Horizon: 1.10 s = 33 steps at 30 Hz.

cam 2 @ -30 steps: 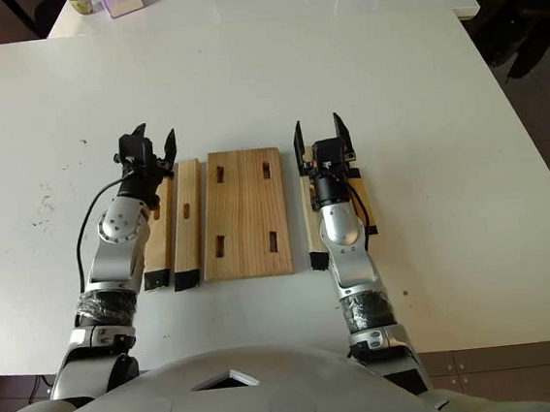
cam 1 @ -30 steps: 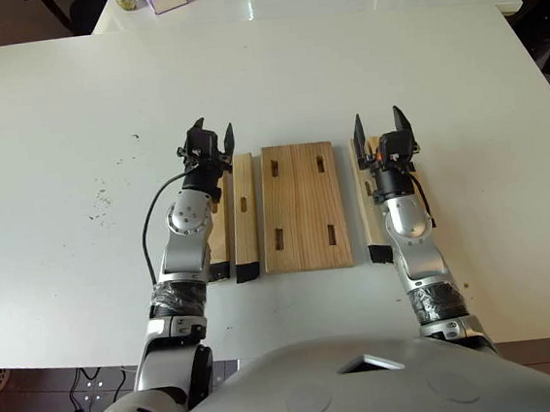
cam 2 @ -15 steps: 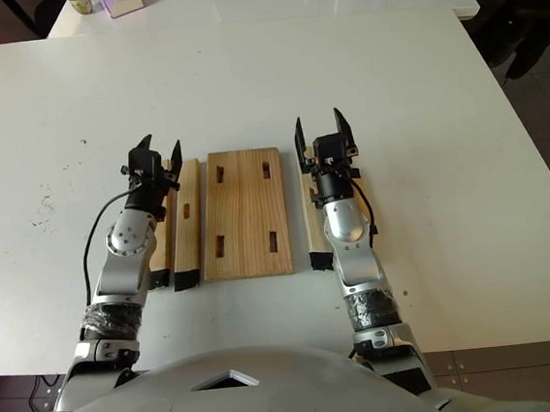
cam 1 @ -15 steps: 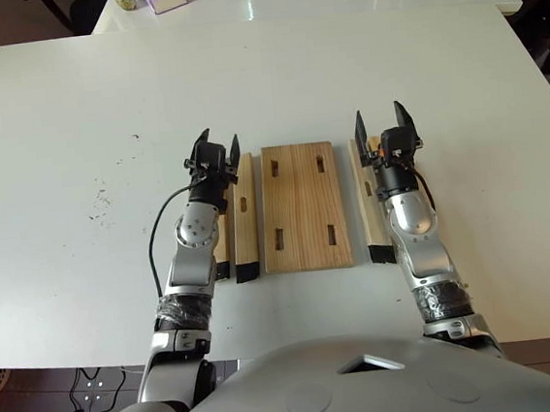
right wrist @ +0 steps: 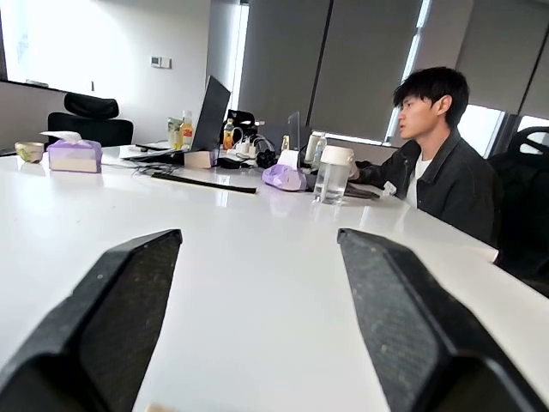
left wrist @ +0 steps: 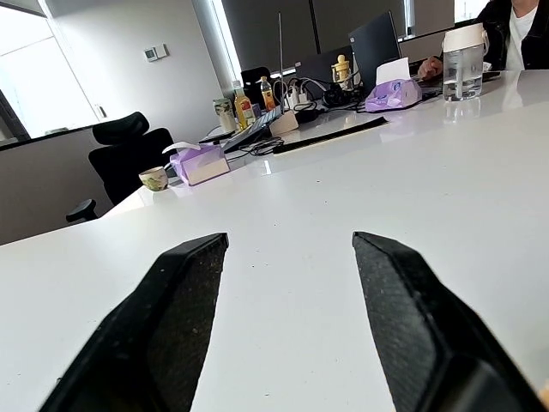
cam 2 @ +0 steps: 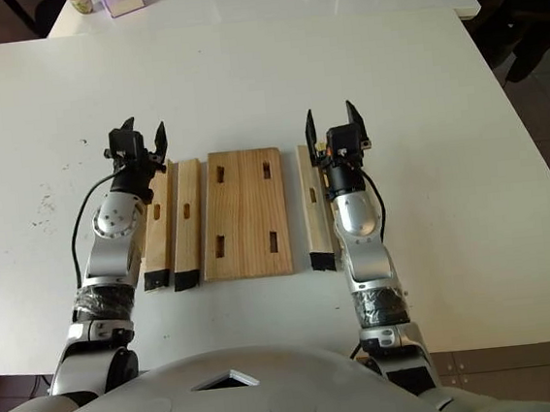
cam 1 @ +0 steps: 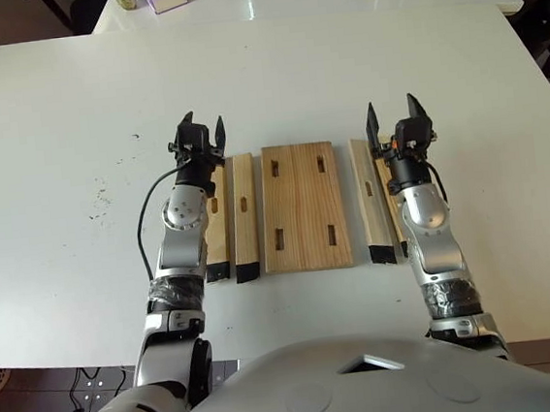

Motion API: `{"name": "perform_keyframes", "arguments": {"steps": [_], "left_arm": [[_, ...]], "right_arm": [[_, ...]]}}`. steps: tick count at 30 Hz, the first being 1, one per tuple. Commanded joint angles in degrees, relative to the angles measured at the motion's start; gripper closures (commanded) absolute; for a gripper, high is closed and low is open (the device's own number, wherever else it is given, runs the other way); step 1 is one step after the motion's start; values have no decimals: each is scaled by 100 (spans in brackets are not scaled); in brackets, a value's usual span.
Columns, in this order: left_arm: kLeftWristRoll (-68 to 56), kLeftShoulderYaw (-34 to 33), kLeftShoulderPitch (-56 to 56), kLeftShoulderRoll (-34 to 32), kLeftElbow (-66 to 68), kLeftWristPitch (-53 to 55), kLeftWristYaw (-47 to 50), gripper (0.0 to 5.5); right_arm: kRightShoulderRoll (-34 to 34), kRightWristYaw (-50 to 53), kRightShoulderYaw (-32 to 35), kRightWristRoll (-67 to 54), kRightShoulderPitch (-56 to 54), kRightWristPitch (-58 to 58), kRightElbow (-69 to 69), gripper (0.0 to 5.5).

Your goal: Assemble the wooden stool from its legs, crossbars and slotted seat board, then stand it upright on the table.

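Beside the slotted seat board, left end effector and right end effector, both released.

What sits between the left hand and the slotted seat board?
Two wooden pieces side by side: the inner piece beside the seat board, the outer piece nearest the left hand. Left eye view.

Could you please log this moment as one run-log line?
left hand: open, empty, at left wooden pieces | right hand: open, empty, at right wooden pieces | seat board: flat between, unassembled
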<state>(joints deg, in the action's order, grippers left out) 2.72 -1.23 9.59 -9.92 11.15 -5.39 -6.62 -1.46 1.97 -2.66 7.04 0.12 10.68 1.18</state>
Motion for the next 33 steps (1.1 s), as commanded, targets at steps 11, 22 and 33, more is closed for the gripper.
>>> {"name": "perform_keyframes", "arguments": {"steps": [11, 22, 33], "left_arm": [[-92, 27, -807, 127, -1167, 795, 3, 280], [-1461, -1277, -2537, -1917, -5568, 6593, -1532, 173], [-1915, -1117, -2434, -2161, -6010, 8402, -1586, 173]], "right_arm": [[-116, -202, 61, -107, 370, -476, -538, 214], [-356, -111, 379, 29, 1146, -702, -1534, 211], [-208, 25, 281, 109, 1428, -915, -1900, 211]]}}
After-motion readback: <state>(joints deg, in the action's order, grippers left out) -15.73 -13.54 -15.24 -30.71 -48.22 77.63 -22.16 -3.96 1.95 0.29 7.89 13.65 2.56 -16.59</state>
